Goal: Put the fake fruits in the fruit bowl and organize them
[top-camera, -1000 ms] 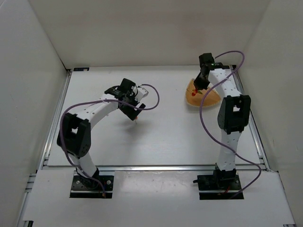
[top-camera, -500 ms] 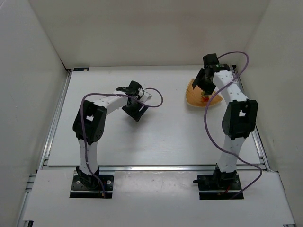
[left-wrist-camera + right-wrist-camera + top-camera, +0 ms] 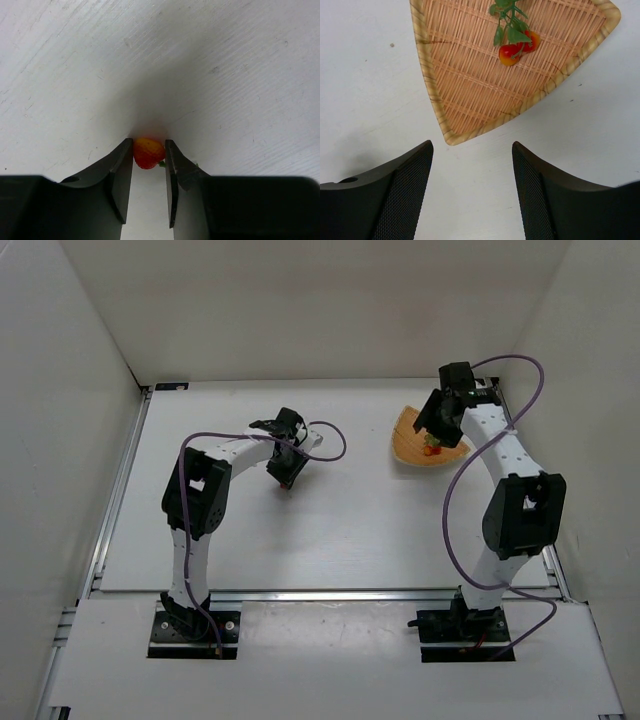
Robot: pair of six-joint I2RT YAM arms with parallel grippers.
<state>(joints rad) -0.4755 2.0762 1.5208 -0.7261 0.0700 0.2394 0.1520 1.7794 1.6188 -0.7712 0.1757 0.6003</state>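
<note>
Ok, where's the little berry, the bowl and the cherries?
berry [image 3: 148, 153]: left wrist view, its red middle.
fruit bowl [image 3: 470, 90]: right wrist view, bare woven floor.
cherries [image 3: 509, 54]: right wrist view, nearer red ball.

Bowl [image 3: 470, 95] far right on table [image 3: 350, 530], fruit sprig [image 3: 512, 47] inside; berry [image 3: 148, 153] well left, in left end effector [image 3: 149, 145].

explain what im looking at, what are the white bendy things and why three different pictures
These are two robot arms, a left arm and a right arm, bolted to a white table. The wide picture comes from a camera overhead. The other two come from a camera on each wrist, so the black shapes at the bottom are that arm's own fingers. The left gripper is closed on a small red-orange berry, close to the tabletop. The right gripper is open and empty, hanging near a woven triangular bowl, which already holds a leafy sprig with two red fruits.
</note>
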